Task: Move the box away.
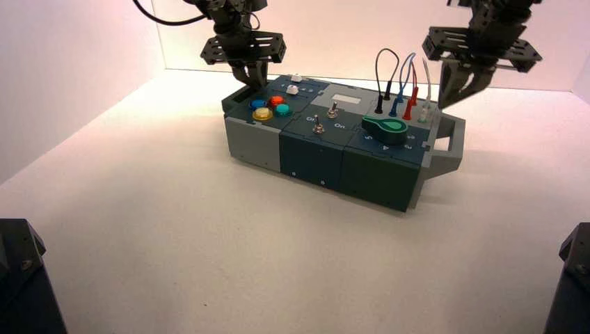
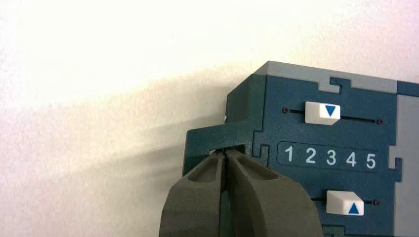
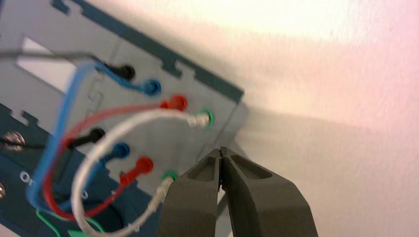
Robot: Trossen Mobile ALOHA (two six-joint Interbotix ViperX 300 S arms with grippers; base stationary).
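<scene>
The long dark teal and grey box [image 1: 334, 149] stands slantwise on the white table. My left gripper [image 1: 254, 82] is shut, and in the left wrist view its tips [image 2: 225, 153] poke into the opening of the box's left end handle [image 2: 212, 136], next to two white sliders [image 2: 322, 112] and the numbers 1 to 5. My right gripper [image 1: 456, 94] hangs just above the box's right end, over the grey end handle [image 1: 449, 142]. In the right wrist view it [image 3: 221, 150] is shut and empty beside the looped plug wires [image 3: 113, 128].
Coloured round buttons [image 1: 270, 108], two toggle switches [image 1: 318, 125] and a green dial [image 1: 385, 128] sit on top of the box. Plain black blocks stand at the front left [image 1: 24, 278] and front right [image 1: 570, 278] corners. White walls close the back and sides.
</scene>
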